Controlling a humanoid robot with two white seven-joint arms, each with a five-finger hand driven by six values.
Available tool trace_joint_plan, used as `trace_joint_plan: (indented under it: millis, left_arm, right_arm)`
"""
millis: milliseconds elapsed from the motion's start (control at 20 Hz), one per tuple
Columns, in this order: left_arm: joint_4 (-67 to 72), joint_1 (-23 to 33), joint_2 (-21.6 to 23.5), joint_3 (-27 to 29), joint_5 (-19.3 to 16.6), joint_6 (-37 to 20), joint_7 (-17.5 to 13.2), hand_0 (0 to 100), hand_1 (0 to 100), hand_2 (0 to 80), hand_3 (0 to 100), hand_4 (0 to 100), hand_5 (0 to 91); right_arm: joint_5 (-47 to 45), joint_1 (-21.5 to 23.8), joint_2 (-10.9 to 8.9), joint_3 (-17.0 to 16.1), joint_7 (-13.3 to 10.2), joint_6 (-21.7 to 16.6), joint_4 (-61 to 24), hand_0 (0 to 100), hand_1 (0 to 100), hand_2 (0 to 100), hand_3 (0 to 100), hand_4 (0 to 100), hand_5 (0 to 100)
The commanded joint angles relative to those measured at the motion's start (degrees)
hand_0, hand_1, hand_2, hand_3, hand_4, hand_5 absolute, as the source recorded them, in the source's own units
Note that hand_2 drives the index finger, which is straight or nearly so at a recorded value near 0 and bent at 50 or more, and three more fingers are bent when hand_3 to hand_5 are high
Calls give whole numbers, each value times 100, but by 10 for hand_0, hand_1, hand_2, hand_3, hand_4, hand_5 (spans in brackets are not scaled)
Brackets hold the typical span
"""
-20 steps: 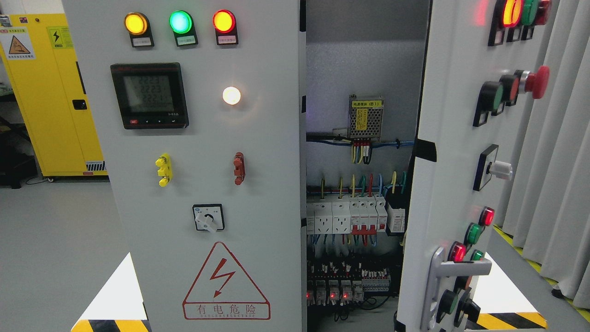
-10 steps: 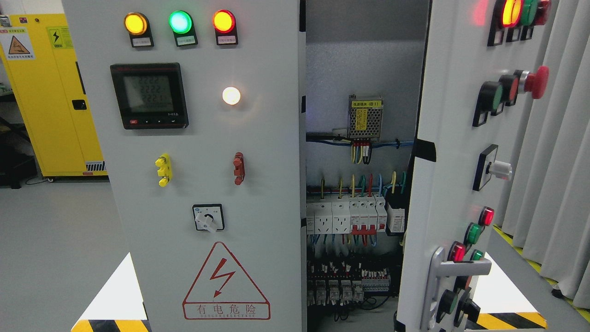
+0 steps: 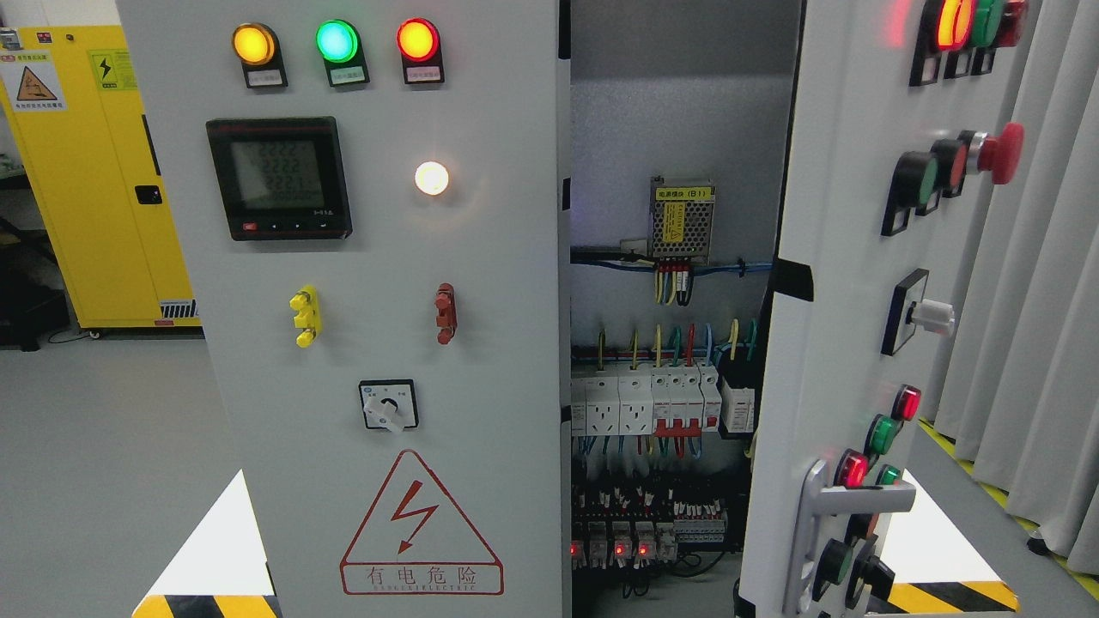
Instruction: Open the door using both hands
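Head view only. Neither robot hand in frame, so finger state impossible to tell.

Right-hand grey metal cabinet door [image 3: 846, 283] swung open toward the camera, seen obliquely; top and bottom cut off by the frame edges. Silver lever handle [image 3: 846, 506] low on its face, among red and green indicator lamps; red mushroom push-button [image 3: 1000, 153] higher up. Labels under the lamps too small to read.

Left-hand grey metal door panel [image 3: 369, 283] closed, facing the camera, cropped at top and bottom. Carries amber, green and red pilot lamps along the top, black digital meter [image 3: 279, 178] with digits hard to make out, lit white lamp, rotary selector switch [image 3: 388, 405] and red triangular electric-hazard sign [image 3: 421, 525].

Between the two doors, cabinet interior [image 3: 678, 129] exposed: perforated metal power supply module [image 3: 681, 220], row of white circuit breakers [image 3: 661, 399], coloured wiring, small relays at the bottom partly in shadow.

Yellow storage cabinet [image 3: 94, 172] at far left, grey curtain [image 3: 1043, 300] at far right.
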Motion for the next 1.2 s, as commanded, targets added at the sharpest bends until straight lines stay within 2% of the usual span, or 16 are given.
trace_joint_plan:
  millis: [0,150,300,401,551,651,801,1151]
  left_arm:
    - [-3794,580,263,1342,61,20,-891,309,158,140,353,174,0]
    - [-4576,571,263,1668,69,47,-1243,267,167,144,370,195,0]
    - [-5131,536,307,1677,131,64,-1550,245,157,144,382,206,0]
    - [-5334,510,674,1651,288,64,-1814,230,156,144,376,205,0]
    - [-5466,282,1229,1572,771,73,-1824,203,125,113,335,169,0]
    - [-5563,71,1335,1571,965,126,-1833,172,114,99,300,146,0]
    - [-5791,-70,1545,1589,1158,240,-1833,146,106,97,298,144,0]
    - [-6038,-403,3205,1598,2915,564,-1833,90,100,75,272,131,0]
  right_arm:
    - [18,-12,32,20,-6,3,-4,216,58,0,0,0,0]
    - [482,-3,40,2,-15,3,14,216,58,0,0,0,0]
    - [712,14,49,-33,-32,3,14,216,58,0,0,0,0]
    - [712,14,49,-42,-24,3,5,216,58,0,0,0,0]
    - [712,14,58,-50,-32,3,5,216,59,0,0,0,0]
    - [712,14,49,-50,-24,-6,5,215,61,0,0,0,0]
    - [712,14,49,-50,21,-6,5,215,61,0,0,0,0]
    - [712,14,49,-50,47,-6,5,215,60,0,0,0,0]
